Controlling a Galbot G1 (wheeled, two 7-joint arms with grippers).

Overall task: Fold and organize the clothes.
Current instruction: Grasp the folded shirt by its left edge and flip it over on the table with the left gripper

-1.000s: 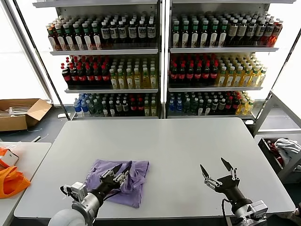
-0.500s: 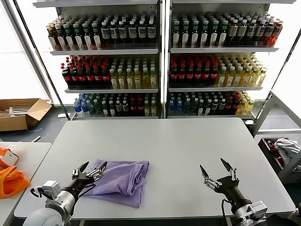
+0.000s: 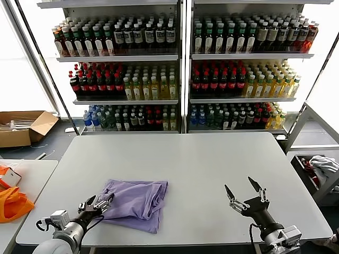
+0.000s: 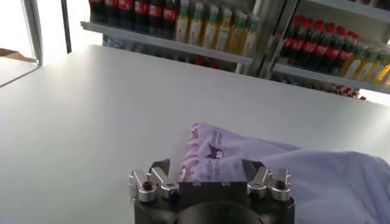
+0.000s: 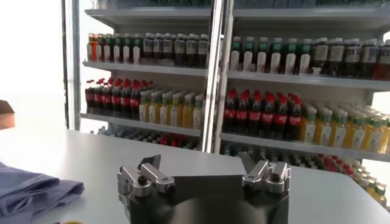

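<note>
The lavender T-shirt [image 3: 136, 202] lies folded into a compact pile on the grey table [image 3: 201, 164], left of middle near the front edge. In the left wrist view its dark purple print [image 4: 214, 153] faces up at one end. My left gripper [image 3: 98, 203] is open and empty, low at the shirt's left front corner, just clear of the fabric. My right gripper [image 3: 245, 193] is open and empty above the table's front right. The shirt's edge shows in the right wrist view [image 5: 30, 192].
An orange fabric bag [image 3: 13, 203] lies on a side table at the far left. A cardboard box [image 3: 24, 127] sits on the floor behind it. Shelves of bottles [image 3: 180, 69] stand behind the table. A white-grey cloth bundle [image 3: 323, 165] lies in a bin at right.
My left gripper has let go of the shirt and drawn back to the left and toward the front edge. The shirt lies flatter now. The right arm has not moved.
</note>
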